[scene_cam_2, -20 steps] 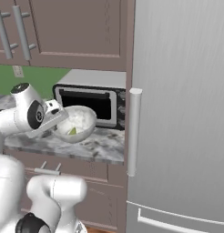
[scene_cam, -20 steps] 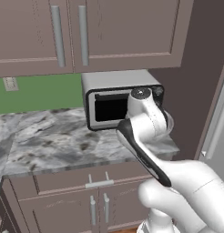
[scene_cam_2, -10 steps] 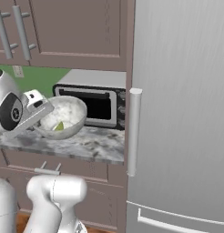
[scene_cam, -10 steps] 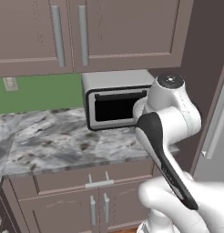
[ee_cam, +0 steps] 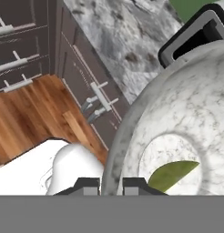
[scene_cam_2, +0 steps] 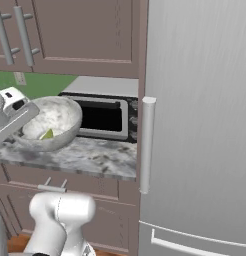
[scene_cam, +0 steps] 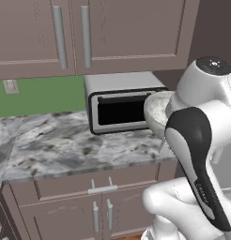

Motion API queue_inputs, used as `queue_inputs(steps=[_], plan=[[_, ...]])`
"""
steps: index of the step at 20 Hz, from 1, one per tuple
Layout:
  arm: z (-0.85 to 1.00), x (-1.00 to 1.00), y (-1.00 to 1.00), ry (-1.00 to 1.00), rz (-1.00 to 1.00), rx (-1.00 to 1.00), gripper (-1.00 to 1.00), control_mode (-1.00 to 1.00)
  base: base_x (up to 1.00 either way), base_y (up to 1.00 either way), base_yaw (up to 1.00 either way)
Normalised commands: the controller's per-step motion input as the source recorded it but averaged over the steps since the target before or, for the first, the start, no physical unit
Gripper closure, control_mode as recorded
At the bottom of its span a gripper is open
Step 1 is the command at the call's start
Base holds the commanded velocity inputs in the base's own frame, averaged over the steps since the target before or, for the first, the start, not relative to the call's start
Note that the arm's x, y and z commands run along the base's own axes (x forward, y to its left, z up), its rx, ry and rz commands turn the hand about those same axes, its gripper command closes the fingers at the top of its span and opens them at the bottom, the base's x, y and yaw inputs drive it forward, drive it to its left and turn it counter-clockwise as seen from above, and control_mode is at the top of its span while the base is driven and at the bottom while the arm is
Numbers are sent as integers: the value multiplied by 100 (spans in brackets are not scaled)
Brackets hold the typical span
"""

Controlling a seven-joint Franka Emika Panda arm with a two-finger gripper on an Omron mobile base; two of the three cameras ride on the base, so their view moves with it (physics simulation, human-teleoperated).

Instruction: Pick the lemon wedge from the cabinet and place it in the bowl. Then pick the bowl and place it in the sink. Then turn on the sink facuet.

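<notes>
**Holding the bowl aloft by its rim, lemon wedge inside**

Gripping the near rim of the bowl [ee_cam: 177, 113], the claw [ee_cam: 111, 184] shows in the hand view with one dark finger tip on each side of the wall, closed on that edge. The bowl is white with grey marbling. Inside it, the yellow-green lemon wedge [ee_cam: 170, 174] lies on the smooth inner bottom, close to the gripped side.

In the right base view the bowl [scene_cam_2: 54, 122] is tilted, its mouth turned up and toward the camera, with the lemon wedge [scene_cam_2: 47, 134] resting low against the inner wall. The grey hand of the arm meets the bowl at its left rim. The bowl sits clear above the tabletop [scene_cam_2: 95, 155], a grey marbled slab, and does not touch it. In the left base view only a part of the bowl [scene_cam: 157, 110] shows, past the white and dark arm, at about the height of the microwave.

Below the tabletop run taupe-brown drawers and doors with silver handles; the hand view shows a wooden floor [ee_cam: 27, 123] beneath them.

Behind the bowl stands a silver microwave [scene_cam_2: 102, 115] with a dark window, set on the tabletop against a green wall [scene_cam: 37, 96]. Above it hangs the cabinet [scene_cam: 112, 33], its panelled doors shut, two upright silver bar handles side by side. Just right of the microwave rises a tall steel refrigerator [scene_cam_2: 200, 125] with a long upright handle.
</notes>
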Motion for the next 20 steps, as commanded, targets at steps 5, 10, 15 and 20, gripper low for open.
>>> queue_inputs(steps=[5,10,15,20], plan=[[2,-58,0,-19,8,-5,100,-100,0,0,0],[9,-27,0,-2,0,-1,100,-100,0,0,0],[0,-3,0,0,0,0,100,-100,0,0,0],[0,0,0,0,0,0,100,100,-7,0,0]])
